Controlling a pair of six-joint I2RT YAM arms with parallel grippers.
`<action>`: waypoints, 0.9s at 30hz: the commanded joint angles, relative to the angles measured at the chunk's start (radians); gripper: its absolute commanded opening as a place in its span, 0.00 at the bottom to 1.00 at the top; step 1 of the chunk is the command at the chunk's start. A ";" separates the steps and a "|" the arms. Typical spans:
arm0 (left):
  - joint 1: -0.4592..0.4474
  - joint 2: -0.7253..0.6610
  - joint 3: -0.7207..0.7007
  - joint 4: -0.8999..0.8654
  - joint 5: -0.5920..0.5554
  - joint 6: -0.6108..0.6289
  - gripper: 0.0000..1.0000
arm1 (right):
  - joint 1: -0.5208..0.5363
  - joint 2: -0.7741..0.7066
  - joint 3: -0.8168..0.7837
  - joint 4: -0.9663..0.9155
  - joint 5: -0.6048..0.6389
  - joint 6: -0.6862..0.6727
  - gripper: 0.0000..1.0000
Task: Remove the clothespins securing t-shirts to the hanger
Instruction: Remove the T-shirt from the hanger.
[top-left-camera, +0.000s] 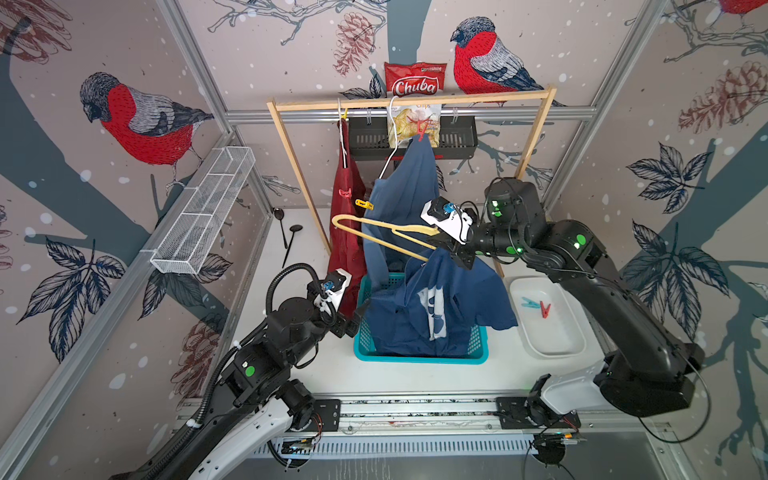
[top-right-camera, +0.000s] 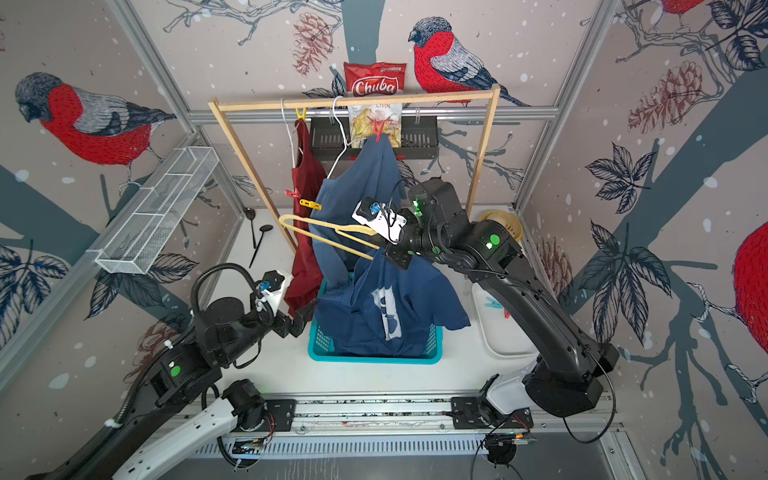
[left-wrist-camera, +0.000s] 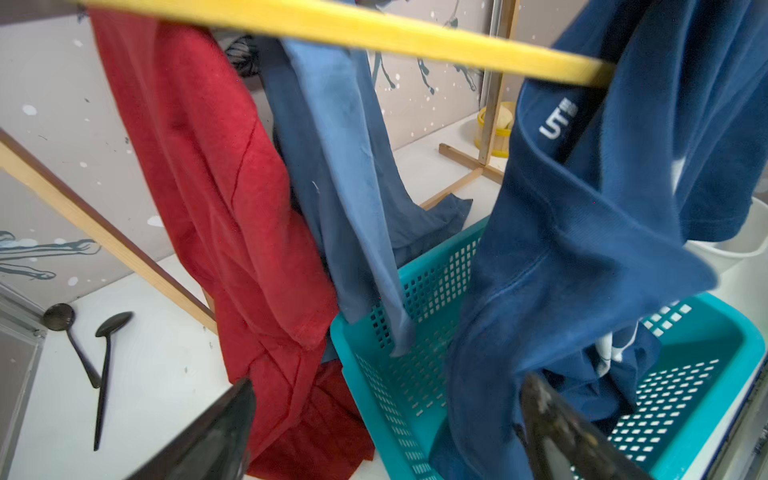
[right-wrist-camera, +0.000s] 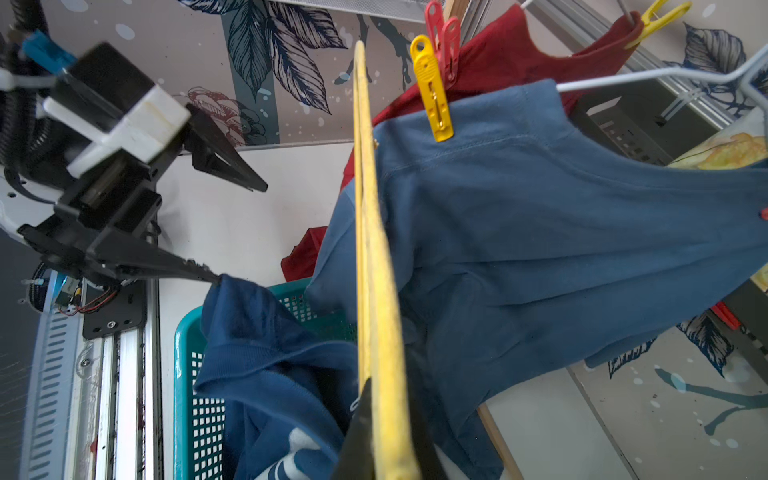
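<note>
1. Navy shirt (top-left-camera: 403, 324) slumps into the teal basket (top-left-camera: 415, 360) nearest me. The left gripper (right-wrist-camera: 240, 233) sits at the basket's left edge, spread wide and empty, with one fingertip (right-wrist-camera: 187, 268) just meeting a corner of that shirt.
2. Right of the basket, a white tray (top-left-camera: 555, 336) holds two loose pins, the light blue pin (top-left-camera: 530, 303) and the tray red pin (top-left-camera: 545, 309). They lie just beside each other, well apart from both grippers.
3. Above the basket, the right gripper (top-left-camera: 441, 239) is clamped tight on one end of the yellow hanger (right-wrist-camera: 376, 291). The navy shirt's top drapes right by that grip.
4. Behind, the blue shirt (top-left-camera: 407, 183) carries the low yellow pin (top-left-camera: 364, 204), near the hanger's far loop. The top red pin (top-left-camera: 421, 134) sits up near the rail (top-left-camera: 478, 96).
5. Farthest left, the red shirt (top-left-camera: 347, 249) has the low red pin (top-left-camera: 345, 192) and the top yellow pin (top-left-camera: 344, 114).
6. I count three shirts and six pins, four clipped on and two in the tray: three red, two yellow, one light blue.
</note>
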 joint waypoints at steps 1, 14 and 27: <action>0.003 -0.027 0.029 -0.010 -0.048 0.006 0.96 | -0.001 -0.007 -0.009 -0.034 -0.018 0.015 0.00; 0.003 0.019 0.220 0.078 0.113 0.060 0.91 | 0.062 -0.006 -0.076 -0.051 -0.020 0.040 0.00; 0.003 0.243 0.296 0.075 0.226 0.234 0.61 | 0.111 0.041 -0.075 -0.077 -0.040 0.058 0.00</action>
